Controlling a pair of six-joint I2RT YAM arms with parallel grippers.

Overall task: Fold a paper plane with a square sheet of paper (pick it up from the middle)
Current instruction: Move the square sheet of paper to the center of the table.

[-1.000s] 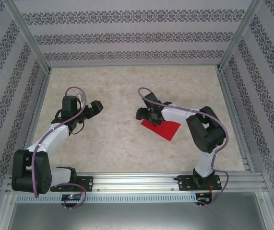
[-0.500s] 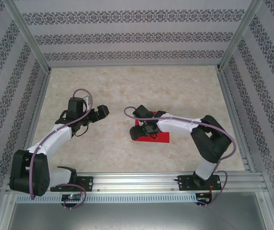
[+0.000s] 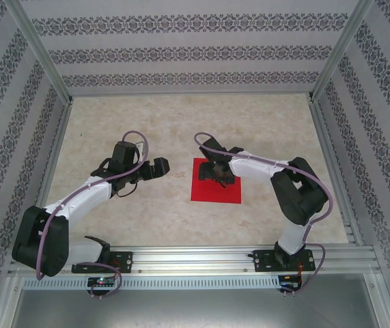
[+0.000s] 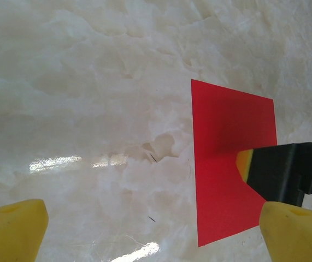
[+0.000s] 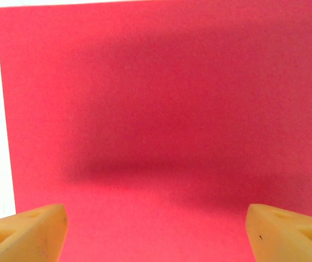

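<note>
The table (image 3: 181, 123) carries the square sheet of paper (image 3: 215, 193), flat and unfolded, near the centre of the top view, with its edges parallel to the frame. The right gripper (image 3: 216, 171) hangs directly over the sheet's upper half, so it is the nearer one. Its jaws are wide apart and hold nothing. The left gripper (image 3: 162, 167) is fully open and empty. It points at the sheet from the left, near its edge but apart.

We list: one table (image 3: 147, 116), cream marbled top, glossy with light glints; walls (image 3: 181, 51) on three sides, papered in floral bands; aluminium corner posts (image 3: 41, 51); slotted aluminium rail (image 3: 195, 256) along the near edge.
</note>
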